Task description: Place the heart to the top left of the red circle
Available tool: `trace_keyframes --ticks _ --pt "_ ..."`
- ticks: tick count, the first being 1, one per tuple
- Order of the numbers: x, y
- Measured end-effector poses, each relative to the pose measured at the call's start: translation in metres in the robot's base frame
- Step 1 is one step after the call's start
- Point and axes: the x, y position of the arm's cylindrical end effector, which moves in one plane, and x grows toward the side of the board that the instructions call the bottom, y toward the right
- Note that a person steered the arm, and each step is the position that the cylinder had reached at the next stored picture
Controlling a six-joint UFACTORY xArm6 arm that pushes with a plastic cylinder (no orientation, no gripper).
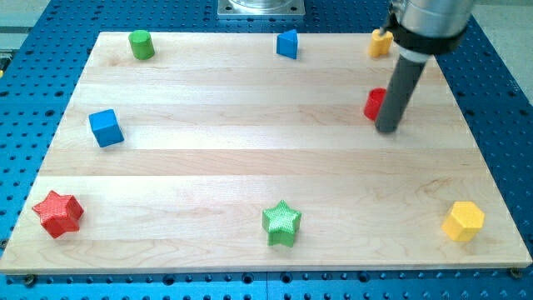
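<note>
tip [387, 129] of my fingerless rod rests just right of the red block [375, 102], perhaps to clear the yellow heart's [381, 42] path.

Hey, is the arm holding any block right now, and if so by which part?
Nothing is held: the arm ends in a plain rod. My tip stands right beside the red block, on its right in the view, partly hiding it.
</note>
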Motion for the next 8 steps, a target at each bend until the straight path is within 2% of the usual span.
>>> trace_keyframes --ticks 2,3,4,5,6,7,8 --pt "-0.103 0.041" --pt "-0.153 0.092" --pt "-0.188 0.045" --pt "-0.167 0.018" --pt "-0.103 0.009" --pt "-0.17 0.046" --pt "-0.179 0.015"
